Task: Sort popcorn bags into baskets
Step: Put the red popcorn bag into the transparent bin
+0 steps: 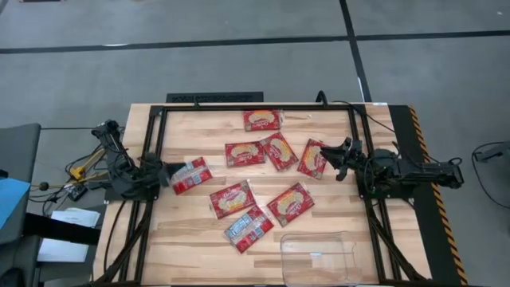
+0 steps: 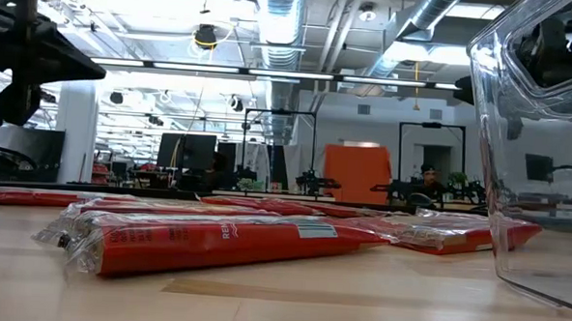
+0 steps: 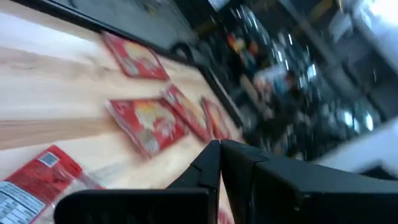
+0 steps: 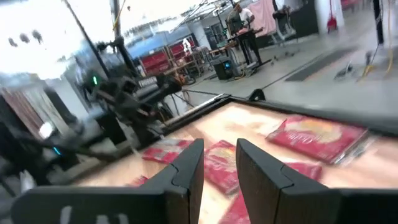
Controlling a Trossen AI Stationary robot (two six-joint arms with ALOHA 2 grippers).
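High view: eight popcorn bags (image 1: 232, 198) scattered, clear basket (image 1: 317, 257) empty.
Left gripper (image 1: 165, 173): jaws nearly shut, beside a bag.
Right gripper (image 1: 338, 156): jaws narrowly parted, empty.
Risk: overlapping bags could lift together.

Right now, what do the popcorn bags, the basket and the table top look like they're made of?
Popcorn bags: apparently thin glossy plastic film, printed red; the low view shows a shiny, crinkled wrapper.
Basket: clear rigid plastic, likely; the wood shows through it, and the low view shows its see-through wall.
Table top: light wood with visible plank seams and grain, matte finish.
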